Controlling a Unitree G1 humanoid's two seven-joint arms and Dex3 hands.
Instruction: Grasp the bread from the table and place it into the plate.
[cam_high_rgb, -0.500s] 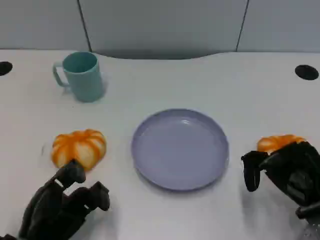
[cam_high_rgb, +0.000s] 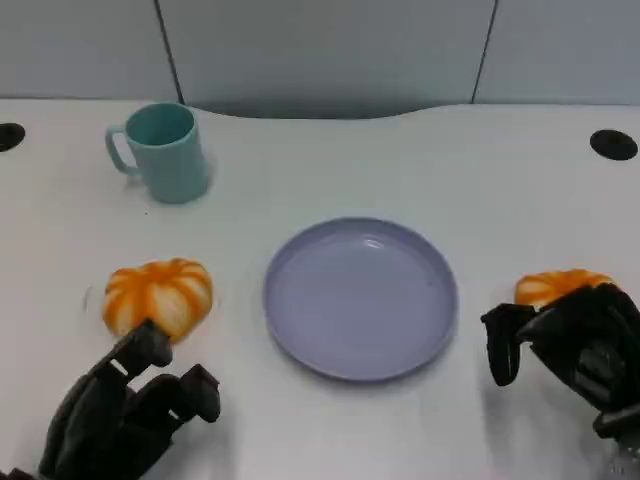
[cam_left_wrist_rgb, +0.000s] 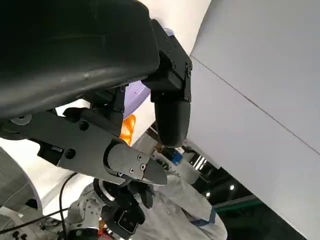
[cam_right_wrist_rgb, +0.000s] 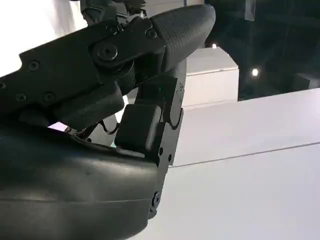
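Two orange pumpkin-shaped breads lie on the white table on either side of the lavender plate. The left bread sits just beyond my left hand, which hovers near the front edge with its fingers apart and holds nothing. The right bread is partly hidden behind my right hand, whose fingers are spread just in front of it; contact cannot be made out. In the left wrist view my left hand frames a sliver of the plate and of a bread. Nothing is held by my right hand.
A teal mug stands at the back left, well away from both hands. Black round holes in the table sit at the far left edge and far right. A grey wall panel runs along the back.
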